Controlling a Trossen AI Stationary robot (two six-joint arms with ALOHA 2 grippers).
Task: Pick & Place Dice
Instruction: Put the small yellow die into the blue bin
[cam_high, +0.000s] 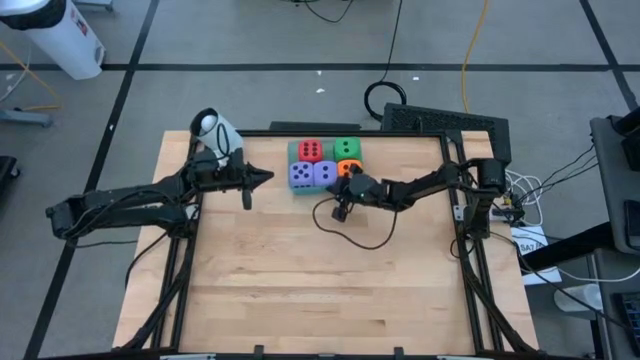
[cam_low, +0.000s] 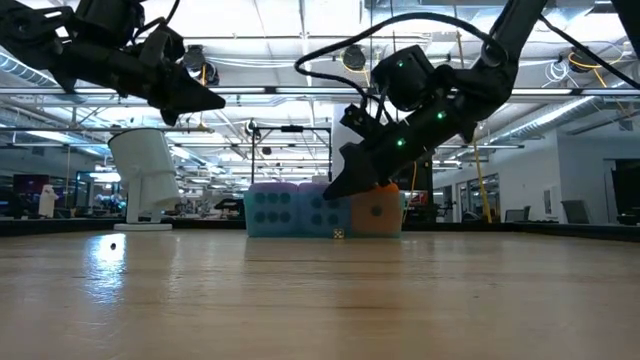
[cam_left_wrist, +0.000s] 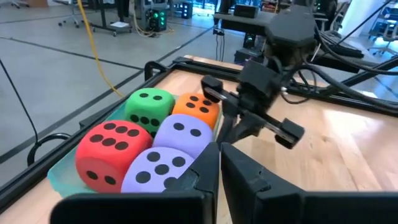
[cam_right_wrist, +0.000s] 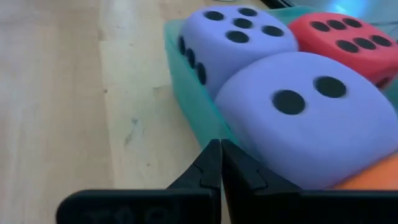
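Right hand (cam_high: 341, 210): you see its two fingers (cam_right_wrist: 214, 168) pressed together, nothing between them, tips just beside the front rim of the teal tray (cam_right_wrist: 186, 99), which sits on the table (cam_high: 300, 280).
Left hand (cam_high: 268, 177): fingers (cam_left_wrist: 217, 171) likewise closed to a narrow slit and empty; it hovers above the table, apart from the tray, pointing toward it.
Red die (cam_high: 310, 150): in the tray's far row, beyond the purple-blue pair as you look from the right hand.
Green die (cam_high: 347, 148): in the far row next to the red one, behind the orange die.
Orange die (cam_high: 347, 167): in the near row, closest to the right hand; the hand's body partly covers it from above.
Five-pip purple-blue die (cam_right_wrist: 233, 37): near row, at the tray end toward the left hand, five pips up.
Two-pip purple-blue die (cam_right_wrist: 311, 118): near row, touching its twin and directly ahead of the right fingertips.
Contact: from the low view, the right hand's tip appears to sit against the dice at the tray's front, though you cannot confirm touch.
White object (cam_high: 215, 130): stands at the table's far corner, just behind the left hand.
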